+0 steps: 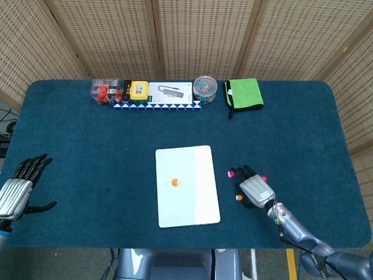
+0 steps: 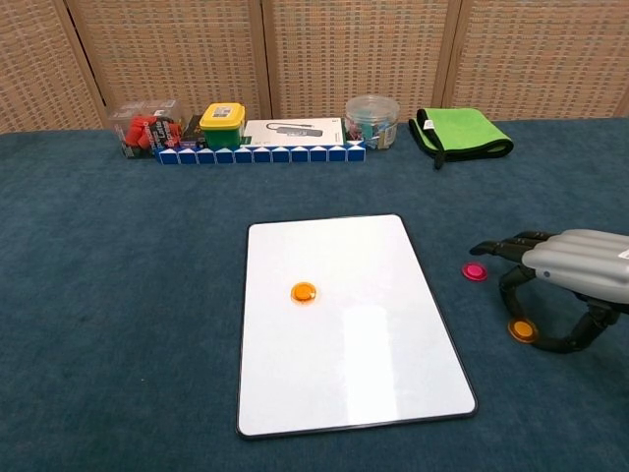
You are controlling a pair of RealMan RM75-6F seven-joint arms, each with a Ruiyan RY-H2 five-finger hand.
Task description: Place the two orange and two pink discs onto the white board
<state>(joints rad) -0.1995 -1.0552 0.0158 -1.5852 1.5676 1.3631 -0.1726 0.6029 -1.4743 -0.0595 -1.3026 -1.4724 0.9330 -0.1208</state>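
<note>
The white board lies mid-table with one orange disc on it. To its right on the blue cloth lie a second orange disc and a pink disc. Another pink disc peeks out past my right hand in the head view; the chest view hides it. My right hand is down at the loose orange disc, pinching it between finger and thumb tips. My left hand hovers open at the table's left edge.
Along the far edge stand a clear box of red pieces, a yellow tub, a flat white box, a round clear jar and a folded green cloth. A blue-and-white strip runs in front of them.
</note>
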